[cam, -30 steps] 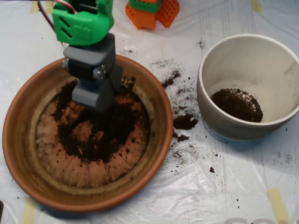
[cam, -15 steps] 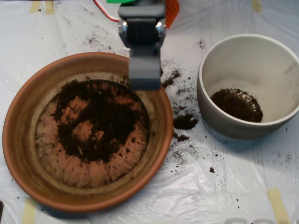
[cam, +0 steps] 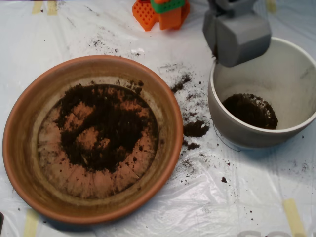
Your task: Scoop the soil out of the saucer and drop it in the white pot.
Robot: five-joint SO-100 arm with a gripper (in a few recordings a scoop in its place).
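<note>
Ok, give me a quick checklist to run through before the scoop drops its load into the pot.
1. Scoop over the white pot: not ok, it hangs across the upper-left rim, only partly over the opening.
2. Room in the pot: ok, one small heap of soil lies on its floor, walls mostly bare.
3. Pot upright and apart from the saucer: ok.
4. Load inside the scoop: cannot tell from above.
5. Soil left in the saucer: ok, a broad patch remains.
6. Table clean: not ok, spilled soil lies between saucer and pot.
</note>
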